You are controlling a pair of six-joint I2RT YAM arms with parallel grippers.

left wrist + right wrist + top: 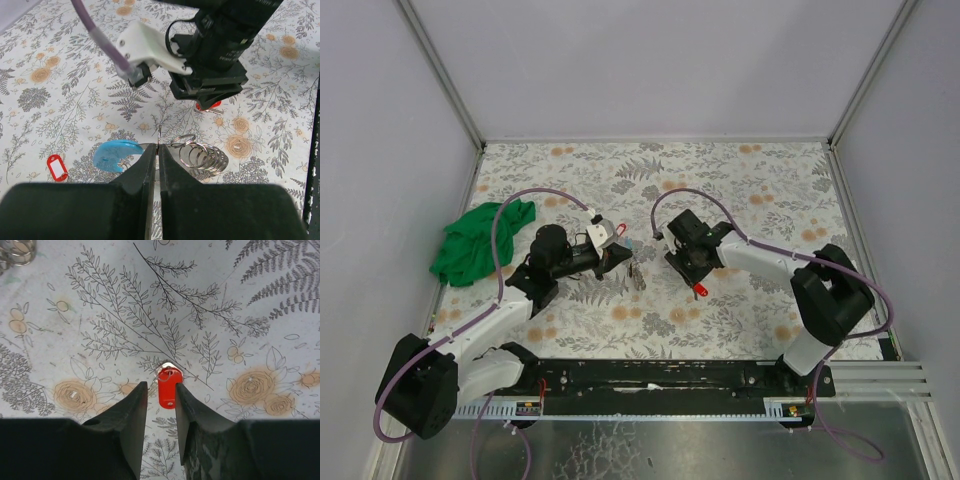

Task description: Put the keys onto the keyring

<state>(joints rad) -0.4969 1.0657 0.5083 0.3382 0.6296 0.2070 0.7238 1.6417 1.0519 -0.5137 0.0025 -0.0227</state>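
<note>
At table centre, well above the floral-printed tabletop, the left gripper is clenched on the thin grey wire of the keyring. The keyring's bright light-blue arc is held in the air just beside the fingers. A cluster of silver metal split rings is just on the other side of the grip. The right gripper stands released, fingers apart, with a small key with a red oblong plastic tag flat on the tabletop between the tips. A second red plastic tag lies well apart from the keyring. A crumpled green cloth sits near the left wall.

Glossy red plastic key tag; matt floral table cover; soft green cloth.
</note>
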